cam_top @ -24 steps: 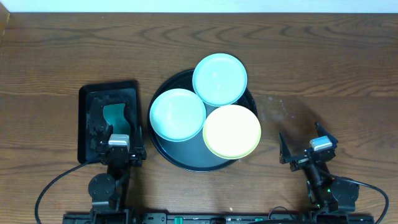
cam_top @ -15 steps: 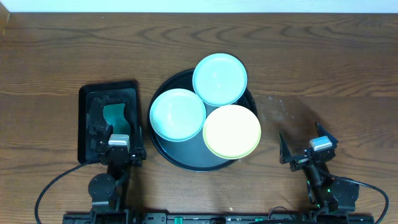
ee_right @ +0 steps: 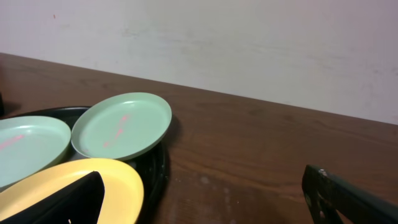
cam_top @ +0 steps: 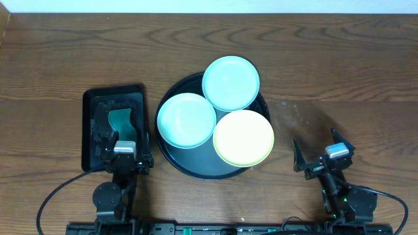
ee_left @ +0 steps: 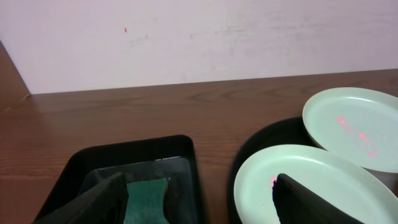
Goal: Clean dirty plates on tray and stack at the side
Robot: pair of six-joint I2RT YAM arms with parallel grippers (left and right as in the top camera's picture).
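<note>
Plates [cam_top: 186, 119], all three, unmoved on the tray [cam_top: 189, 160] at table centre over the last second; left and right jaws both wide and empty, parked near the front edge, so cleaning has not started

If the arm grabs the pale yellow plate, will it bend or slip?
The pale yellow round plate looks thin and rigid, probably light plastic, so should lift without flexing. Its glossy surface may slip in a pinch. It seems to rest partly on the rim of the large round black tray, so a push could tilt it.
</note>
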